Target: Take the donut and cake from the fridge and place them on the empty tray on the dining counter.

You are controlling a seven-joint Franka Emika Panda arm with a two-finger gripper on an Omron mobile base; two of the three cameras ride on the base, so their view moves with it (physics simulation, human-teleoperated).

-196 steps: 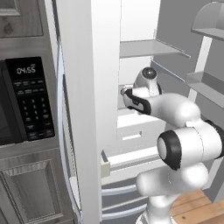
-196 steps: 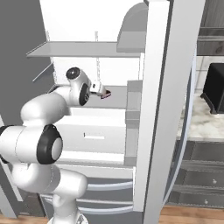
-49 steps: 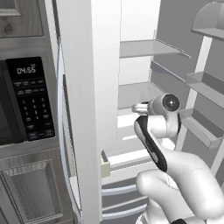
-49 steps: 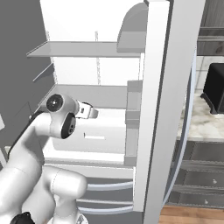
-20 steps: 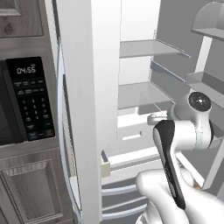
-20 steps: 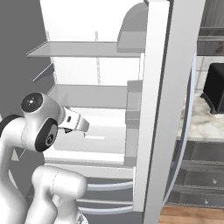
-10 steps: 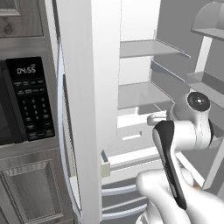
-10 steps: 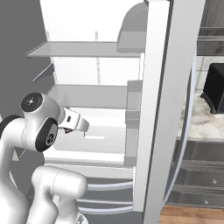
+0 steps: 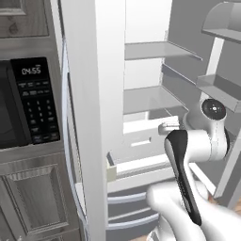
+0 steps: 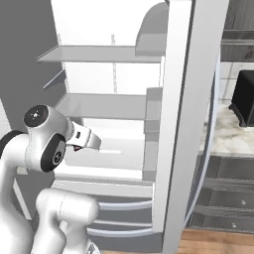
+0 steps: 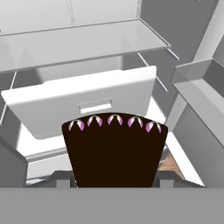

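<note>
Cake (image 11: 114, 153): dark brown wedge with a row of little purple-white dollops along its top edge. In the hand view it's sitting right between the two finger tips, and it's blocking most of the lower middle.
Gripper (image 11: 113, 178): it's clamping onto the cake, one grey tip poking out on each side of the slice, so the jaws are standing fairly wide around it.
Arm pose, left base view: the arm (image 9: 188, 188) is rising from about 5 o'clock, and the black-striped link is running up toward 12. The round wrist joint (image 9: 214, 109) is bending over at the top and the hand (image 9: 170, 126) is pointing toward 9 o'clock, into the fridge opening.
Arm pose, right base view: same thing mirrored. The big round joint (image 10: 44, 139) is sitting at 9 o'clock and the hand (image 10: 87, 139) is sticking out toward 3 o'clock, level with the drawer front.
Fridge (image 9: 94, 117): doors are hanging open and the white inside is showing.
Drawer (image 11: 78, 103): white front with a slot handle, sitting at 12 o'clock just past the cake in the hand view.
Shelf (image 11: 83, 43): glassy, running across above the drawer.
Door bins (image 9: 221, 84): grey, hanging off toward 2 o'clock in the left base view.
Microwave (image 9: 28, 103): black panel at 9 o'clock, clock display glowing.
</note>
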